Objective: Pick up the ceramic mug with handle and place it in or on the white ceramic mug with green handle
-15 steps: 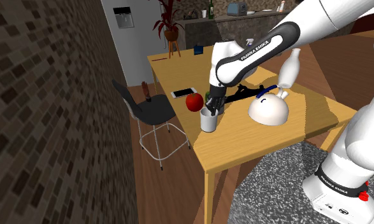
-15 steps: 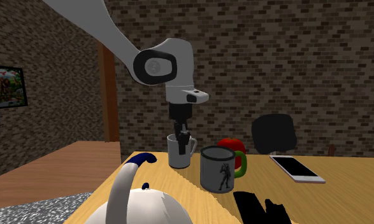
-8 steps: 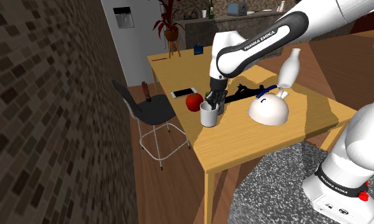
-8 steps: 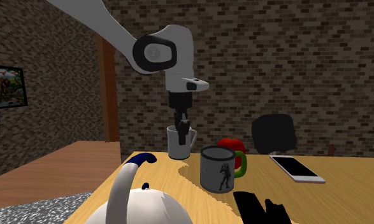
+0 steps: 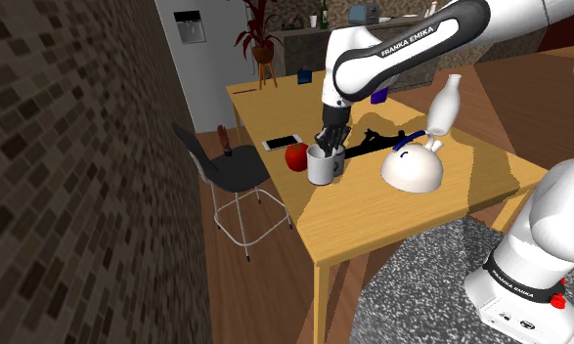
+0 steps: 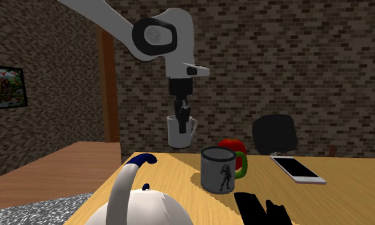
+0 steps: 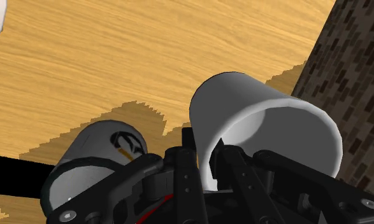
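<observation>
Reading the pincer (image 6: pixel 181 117) as clamped on the plain white mug with a handle (image 6: pixel 180 133): one finger sat inside the rim and one outside, jaws nearly together with just the mug wall between them. Wrist view agreed, with the pincer (image 7: pixel 206 158) pinching that wall near the rim of the mug (image 7: pixel 268 121).

The mug hung in the air, clear of the light wooden tabletop (image 6: pixel 345 198), roughly upright, with its handle toward the second exterior view's right. It sat higher than the dark grey mug with a printed figure and a green handle (image 6: pixel 218 169), toward that view's left of it, and the two were apart. The dark grey mug stood upright on the tabletop. In the wrist view I saw its open mouth (image 7: pixel 96 162) beside the held mug.

Other items I noted:
- A red apple (image 6: pixel 230 145) was just behind the green handle.
- A white smartphone (image 6: pixel 298 170) lay flat toward that view's right.
- A white teapot with a blue handle (image 5: pixel 412 169) sat on the tabletop.
- A black chair (image 5: pixel 226 168) stood beside the tabletop, near the brick wall (image 5: pixel 79 176).
</observation>
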Robot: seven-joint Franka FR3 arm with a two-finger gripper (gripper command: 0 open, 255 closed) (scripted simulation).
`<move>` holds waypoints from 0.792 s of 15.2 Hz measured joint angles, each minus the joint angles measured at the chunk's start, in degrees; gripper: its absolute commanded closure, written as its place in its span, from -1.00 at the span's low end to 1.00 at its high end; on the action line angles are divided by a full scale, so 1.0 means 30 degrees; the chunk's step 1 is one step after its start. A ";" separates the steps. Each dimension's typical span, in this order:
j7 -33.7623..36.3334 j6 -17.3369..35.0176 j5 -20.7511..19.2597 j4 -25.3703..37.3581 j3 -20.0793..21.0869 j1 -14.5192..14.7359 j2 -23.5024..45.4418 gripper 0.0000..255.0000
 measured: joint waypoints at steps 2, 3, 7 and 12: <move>0.0019 -0.0569 -0.0012 0.0395 -0.0019 -0.0012 -0.0177 1.00; 0.0061 -0.0820 -0.0019 0.0607 -0.0008 -0.0003 -0.0218 1.00; 0.0033 -0.1912 -0.0034 0.1302 -0.0081 -0.0049 -0.0615 1.00; 0.0150 -0.3117 -0.0056 0.2246 -0.0077 -0.0040 -0.0875 1.00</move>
